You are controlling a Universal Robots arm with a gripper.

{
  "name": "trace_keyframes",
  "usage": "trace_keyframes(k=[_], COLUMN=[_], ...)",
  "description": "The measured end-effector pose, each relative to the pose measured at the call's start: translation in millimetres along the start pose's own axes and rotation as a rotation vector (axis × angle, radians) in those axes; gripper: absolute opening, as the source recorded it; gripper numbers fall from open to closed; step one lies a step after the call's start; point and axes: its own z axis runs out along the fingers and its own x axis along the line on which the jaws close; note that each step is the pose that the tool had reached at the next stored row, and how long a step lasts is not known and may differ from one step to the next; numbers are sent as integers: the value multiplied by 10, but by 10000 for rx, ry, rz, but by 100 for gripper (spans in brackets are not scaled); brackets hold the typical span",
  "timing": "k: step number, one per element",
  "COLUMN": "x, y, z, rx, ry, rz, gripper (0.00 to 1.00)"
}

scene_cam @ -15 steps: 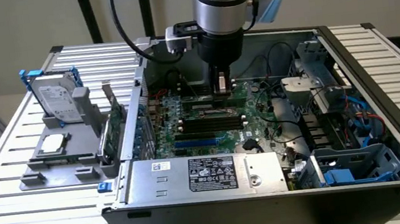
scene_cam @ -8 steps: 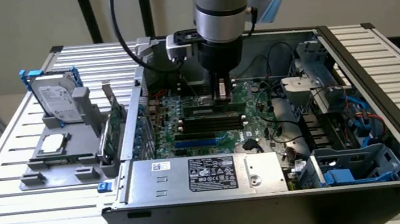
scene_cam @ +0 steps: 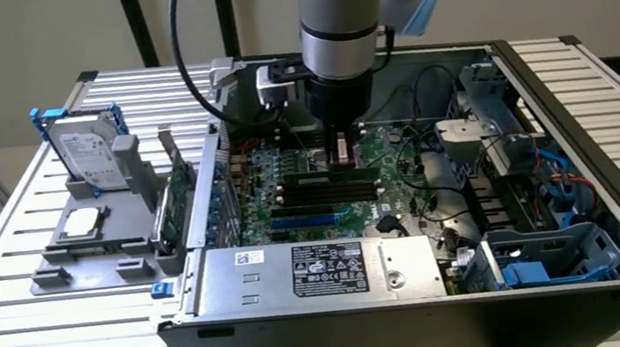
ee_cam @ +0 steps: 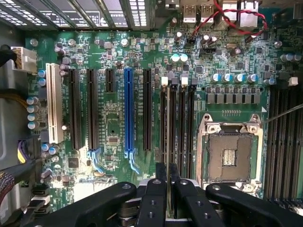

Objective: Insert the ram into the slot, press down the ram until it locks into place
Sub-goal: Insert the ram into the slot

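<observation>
Open computer case (scene_cam: pixel 424 328) stands on a slatted metal worktop (scene_cam: pixel 71 345). Inside it lies a green board (ee_cam: pixel 113 56) carrying rows of long sockets. A metal box (scene_cam: pixel 241 280) at the case front bears a black label (scene_cam: pixel 328 271) with white print and a smaller white tag; neither can be read. A hard drive (scene_cam: pixel 89 156) stands upright outside the case, and its label is likewise illegible. The slot (ee_cam: pixel 164 123) is long, narrow and black with a pale end latch, one of four parallel ones beside the square chip socket (ee_cam: pixel 229 158). The ram (ee_cam: pixel 168 194) appears edge-on as a thin pale strip, upright, in line with those slots. The pincer (ee_cam: pixel 167 166) is closed on the ram, one black finger (ee_cam: pixel 154 198) pressed on each flat face. Whether the ram is seated cannot be told.
</observation>
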Motion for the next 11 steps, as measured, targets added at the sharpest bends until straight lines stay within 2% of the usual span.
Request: trace_keyframes(k=[5,11], x=[1,1], y=[7,7], z=[83,93], rx=[4,4], ry=[6,6], rz=[0,0], gripper=[13,13])
